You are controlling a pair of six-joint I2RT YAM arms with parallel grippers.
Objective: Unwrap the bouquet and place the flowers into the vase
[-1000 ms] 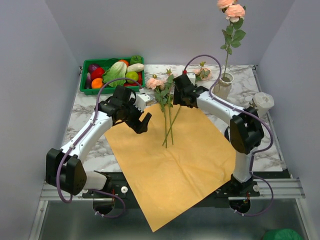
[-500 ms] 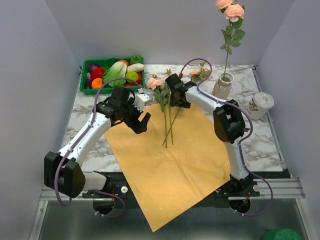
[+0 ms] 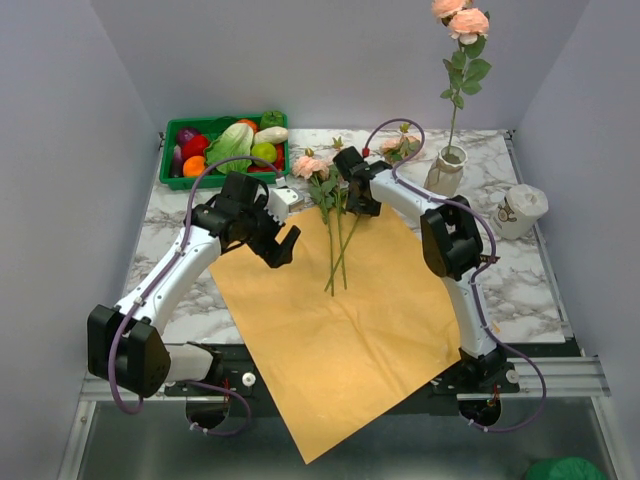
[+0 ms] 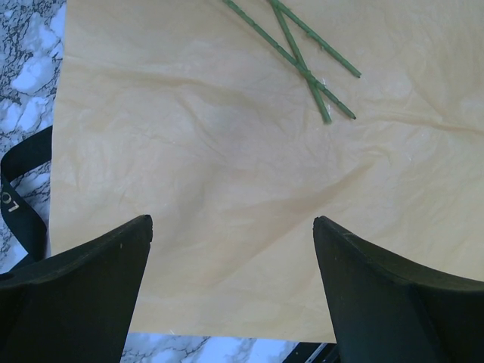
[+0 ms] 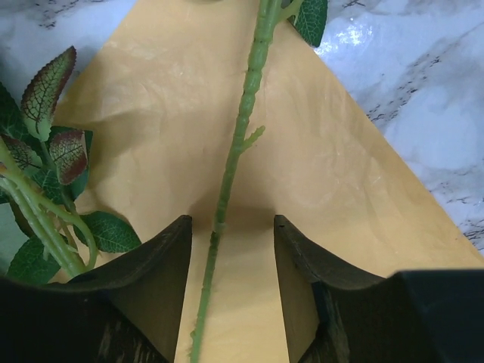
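Note:
The orange-yellow paper sheet [image 3: 345, 320] lies spread flat on the marble table. Several pink roses [image 3: 311, 166] lie at its far edge, their green stems [image 3: 337, 250] crossing on the paper. The beige vase [image 3: 445, 171] at the back right holds tall roses [image 3: 462, 22]. My right gripper [image 3: 358, 200] is low over the lying flowers. In the right wrist view its jaws stand open astride one stem [image 5: 231, 162], a gap on each side of my right gripper [image 5: 232, 223]. My left gripper [image 3: 281, 246] [image 4: 233, 227] hovers open over bare paper [image 4: 227, 151]. A black ribbon [image 4: 23, 193] shows at the paper's left edge.
A green basket [image 3: 168, 170] of plastic vegetables and fruit sits at the back left. A squat white pot [image 3: 521, 210] stands at the right. One more pink rose [image 3: 400, 146] lies on the marble left of the vase.
My right arm has lowered over the lying stems, and its jaws have narrowed around one stem. The left arm has barely moved.

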